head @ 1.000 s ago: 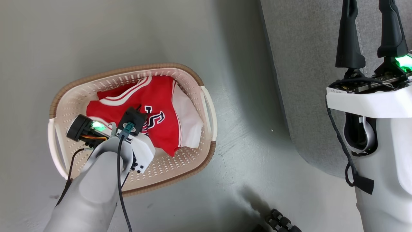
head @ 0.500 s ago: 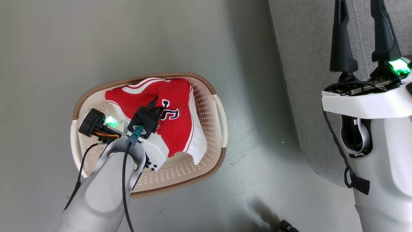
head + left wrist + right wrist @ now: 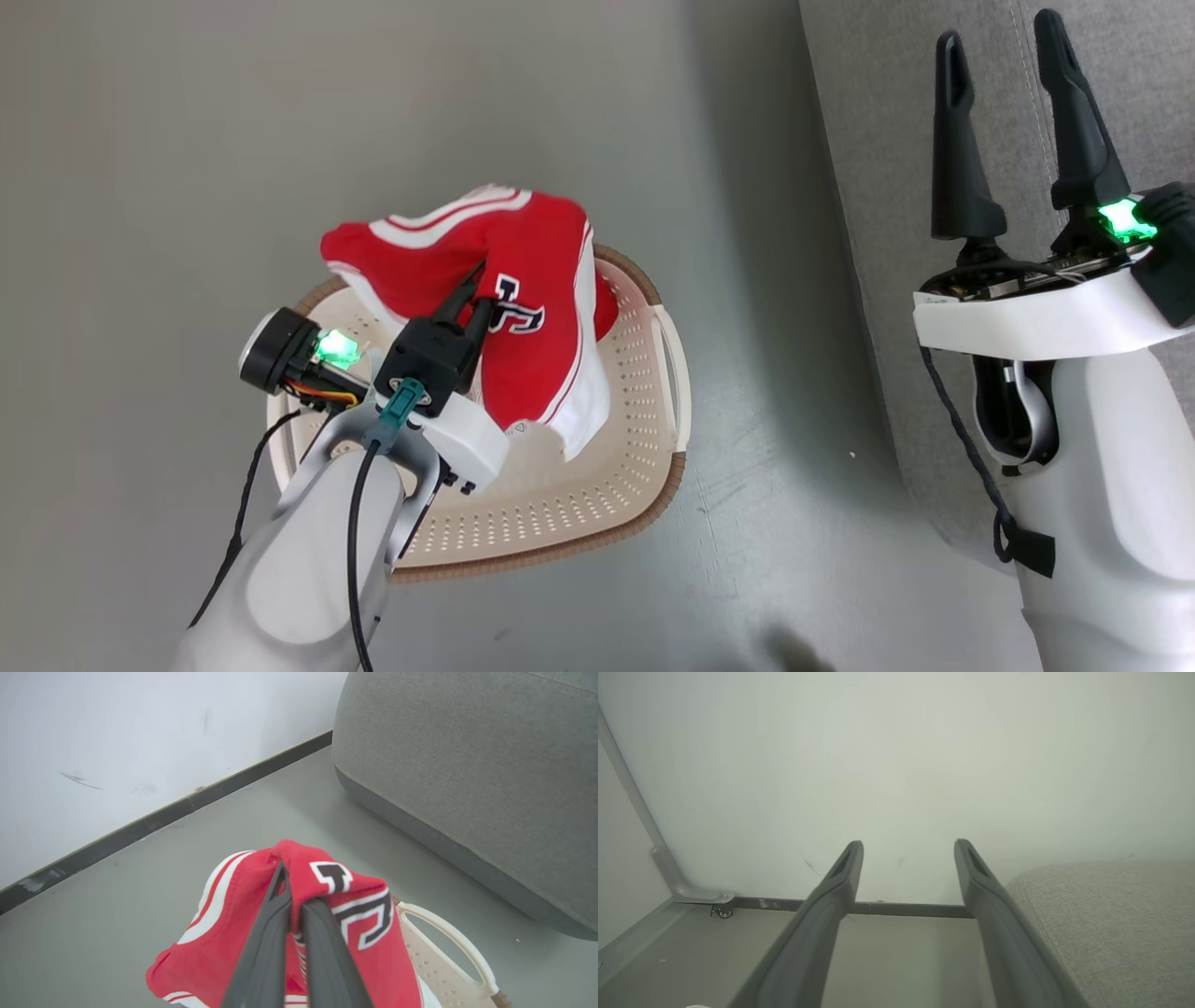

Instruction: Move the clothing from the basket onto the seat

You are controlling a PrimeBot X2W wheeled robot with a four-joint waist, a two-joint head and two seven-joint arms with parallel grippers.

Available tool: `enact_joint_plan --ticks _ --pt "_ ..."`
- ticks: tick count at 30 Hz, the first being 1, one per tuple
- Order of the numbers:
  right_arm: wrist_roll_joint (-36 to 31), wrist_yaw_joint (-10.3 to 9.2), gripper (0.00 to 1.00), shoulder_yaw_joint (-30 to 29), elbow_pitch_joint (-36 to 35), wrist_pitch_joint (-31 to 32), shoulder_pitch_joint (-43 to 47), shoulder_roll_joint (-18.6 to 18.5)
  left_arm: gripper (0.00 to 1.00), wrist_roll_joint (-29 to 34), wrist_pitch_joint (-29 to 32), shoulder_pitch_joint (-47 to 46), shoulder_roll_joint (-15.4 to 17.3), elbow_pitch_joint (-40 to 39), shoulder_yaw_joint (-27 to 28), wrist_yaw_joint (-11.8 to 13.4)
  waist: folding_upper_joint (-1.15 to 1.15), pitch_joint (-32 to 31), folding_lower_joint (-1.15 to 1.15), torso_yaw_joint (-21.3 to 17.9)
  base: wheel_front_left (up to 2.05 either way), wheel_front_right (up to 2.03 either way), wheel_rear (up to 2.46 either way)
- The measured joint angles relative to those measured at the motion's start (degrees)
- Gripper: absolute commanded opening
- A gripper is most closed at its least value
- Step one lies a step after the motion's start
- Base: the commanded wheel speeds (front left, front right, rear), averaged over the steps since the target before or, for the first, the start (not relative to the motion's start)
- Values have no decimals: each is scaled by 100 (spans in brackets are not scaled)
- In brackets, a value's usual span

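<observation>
The clothing in play is a red jersey (image 3: 546,261) with white stripes and black-and-white lettering. Its goal, the seat (image 3: 887,187), is the largest thing here: a grey upholstered block standing on the floor (image 3: 280,140) to the robot's right, well apart from the load, so the carry will likely have to swing rightward and clear the rounded edge. Next in size, the basket (image 3: 579,476) sits on the floor near the seat but apart from it, close enough, it seems, for one arm to serve both. The jersey hangs over the basket, bunched and draped from a single pinch beside the lettering, its white-edged hem drooping toward the perforated bottom; whether the hem touches that bottom cannot be told. Held at one point like this, the soft cloth folds down around the fingers, which looks like a grip chosen for pulling it free of the basket walls rather than for keeping it flat. The left gripper (image 3: 484,285) is clamped on that fold, its two dark fingers pressed together with red cloth between and over them. The right gripper (image 3: 997,33) stands above the seat's edge with its fingers spread wide and nothing between them, probably parked out of the way, since one pinch seems enough for so light a garment
</observation>
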Motion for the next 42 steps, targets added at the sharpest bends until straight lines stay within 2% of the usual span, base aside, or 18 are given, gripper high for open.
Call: enact_joint_plan --ticks 16,28,42 --pt "-180 0 100 372 512 68 365 -20 0 -4 -2 216 154 -1255 102 34 0 -683 0 306 0 0 0" --pt "169 0 100 906 622 364 627 -40 0 -45 -5 300 246 -1908 190 33 0 -1286 0 476 0 0 0" --pt "488 0 100 1473 483 659 1033 -290 0 -304 -44 720 350 -2288 309 -10 0 -2052 0 607 0 0 0"
